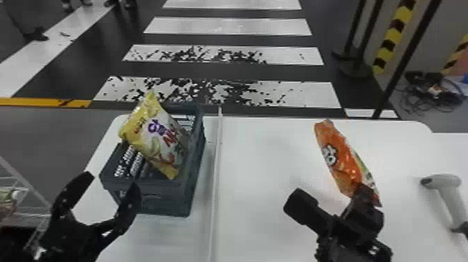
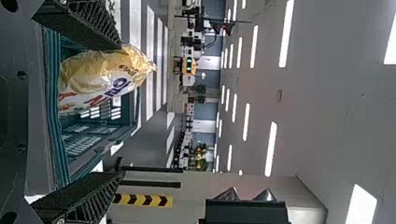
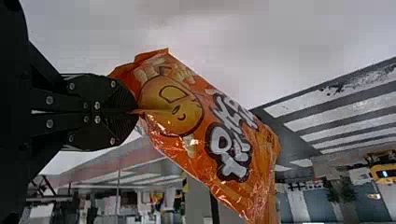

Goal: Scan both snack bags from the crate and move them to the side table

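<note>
Pinched by one end (glossy wrapper, too), the orange bag could swivel or slip from the right gripper above the white table, while the left gripper gapes wide near the left-hand crate holding the yellow bag.

Looks like a large indoor lab or demo hall, judging by worn crosswalk stripes on a dark floor, yellow-and-black hazard bands, tangled cables, rows of ceiling lights and a white desk with a shop-style handheld scanner.
</note>
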### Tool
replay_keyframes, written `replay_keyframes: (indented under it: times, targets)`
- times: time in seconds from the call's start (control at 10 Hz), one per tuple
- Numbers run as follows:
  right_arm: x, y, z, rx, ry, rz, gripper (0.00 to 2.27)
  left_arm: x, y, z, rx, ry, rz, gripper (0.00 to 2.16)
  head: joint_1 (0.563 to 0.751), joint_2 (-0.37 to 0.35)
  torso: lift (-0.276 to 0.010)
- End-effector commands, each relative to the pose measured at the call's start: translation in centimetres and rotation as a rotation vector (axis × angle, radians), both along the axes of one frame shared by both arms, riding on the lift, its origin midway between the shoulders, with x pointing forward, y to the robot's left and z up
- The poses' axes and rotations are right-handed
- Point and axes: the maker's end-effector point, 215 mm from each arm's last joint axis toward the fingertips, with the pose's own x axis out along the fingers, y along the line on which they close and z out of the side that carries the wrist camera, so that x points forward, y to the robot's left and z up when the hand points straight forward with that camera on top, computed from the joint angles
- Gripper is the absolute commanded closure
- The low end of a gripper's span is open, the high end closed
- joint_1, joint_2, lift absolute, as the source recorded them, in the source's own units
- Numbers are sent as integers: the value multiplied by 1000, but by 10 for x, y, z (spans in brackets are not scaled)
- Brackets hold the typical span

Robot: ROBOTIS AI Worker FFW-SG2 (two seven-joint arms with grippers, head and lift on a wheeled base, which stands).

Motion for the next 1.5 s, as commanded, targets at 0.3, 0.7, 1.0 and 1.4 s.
replay_keyframes:
  times: [0.3,0.7,1.0,1.4]
  targets:
    - [-18,59,-68,-102,175,219,2189,0,1,-2,2,4,1,29,695,108,-99]
    - [-34,83,-73,151,263,219,-1,0,1,-2,1,4,3,29,695,188,-99]
    - [-28,61,-32,378,220,124,43,1,-1,-3,-1,4,-1,29,695,181,-99]
    - [-17,64,5,884,205,100,83,1,-3,-4,-3,6,-6,29,695,132,-99]
